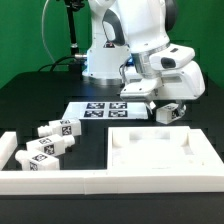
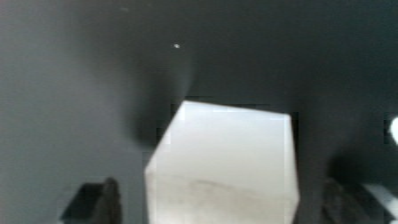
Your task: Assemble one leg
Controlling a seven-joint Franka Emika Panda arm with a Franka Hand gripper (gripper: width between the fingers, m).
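Observation:
My gripper (image 1: 166,106) hangs above the table at the exterior view's right, just past the marker board (image 1: 105,108). It is opening around a leg (image 1: 172,112), a small white square post with black-and-white tags. In the wrist view the leg (image 2: 222,150) is in the space between the two dark fingers (image 2: 89,202) of the gripper (image 2: 222,200); neither finger presses its sides. Other legs (image 1: 58,129) (image 1: 44,154) lie on the table at the exterior view's left.
A large flat white panel (image 1: 160,148) with corner sockets lies at the front right. A low white wall (image 1: 100,184) runs along the front and right of it. The robot's base (image 1: 105,60) stands behind the marker board.

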